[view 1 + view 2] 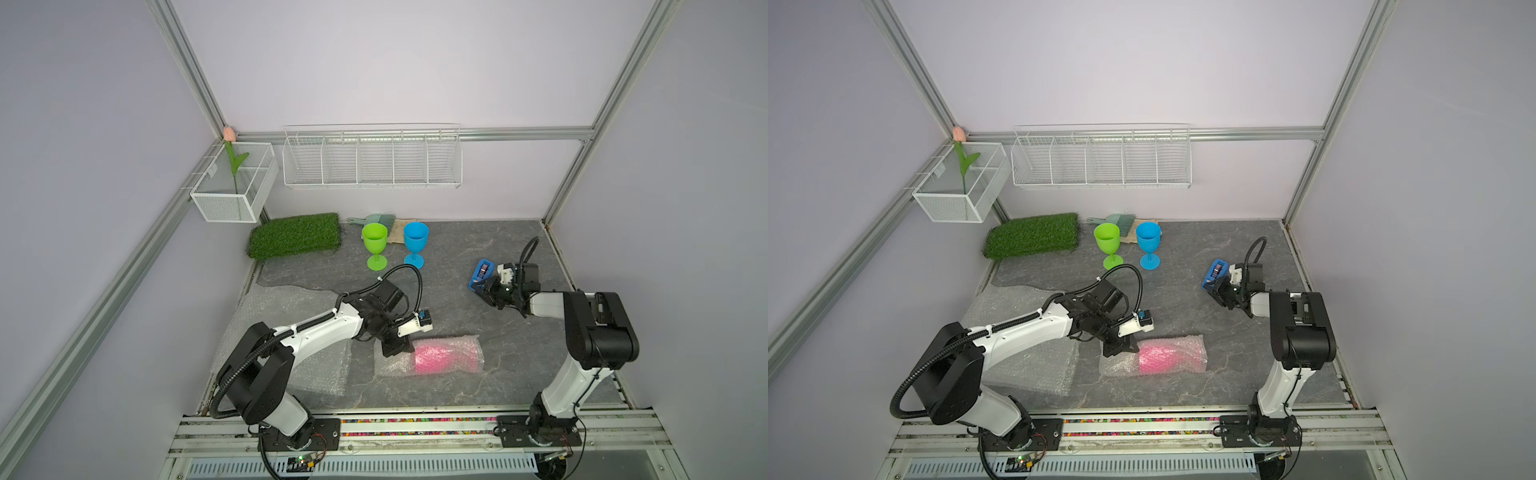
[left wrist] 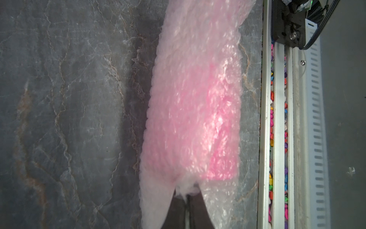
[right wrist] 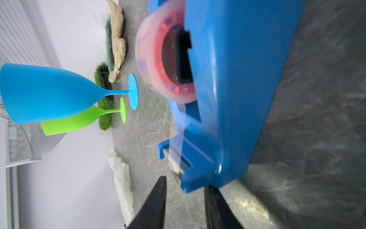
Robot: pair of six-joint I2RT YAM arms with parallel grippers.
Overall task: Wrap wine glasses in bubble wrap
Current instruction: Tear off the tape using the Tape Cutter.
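The pink wine glass (image 1: pixel 440 358) (image 1: pixel 1158 357) (image 2: pixel 200 119) lies on its side, rolled inside a bubble wrap sheet (image 1: pixel 467 347). My left gripper (image 1: pixel 395 348) (image 2: pixel 187 196) is shut on the bunched wrap at one end of that roll. The green wine glass (image 1: pixel 375 243) (image 3: pixel 79 121) and the blue wine glass (image 1: pixel 415 242) (image 3: pixel 49 93) stand upright and bare at the back. More bubble wrap (image 1: pixel 270 307) (image 3: pixel 120 178) lies flat under the left arm. My right gripper (image 1: pixel 484 291) (image 3: pixel 185 182) is open at the near end of the blue tape dispenser (image 1: pixel 482 272) (image 3: pixel 237 99).
A green turf mat (image 1: pixel 295 235), a small brush (image 1: pixel 374 218) and a beige cloth (image 1: pixel 399 232) lie along the back wall. A wire rack (image 1: pixel 372 160) and a mesh basket (image 1: pixel 232 195) with a tulip hang above. A rail (image 1: pixel 415 422) with coloured stones runs along the front edge.
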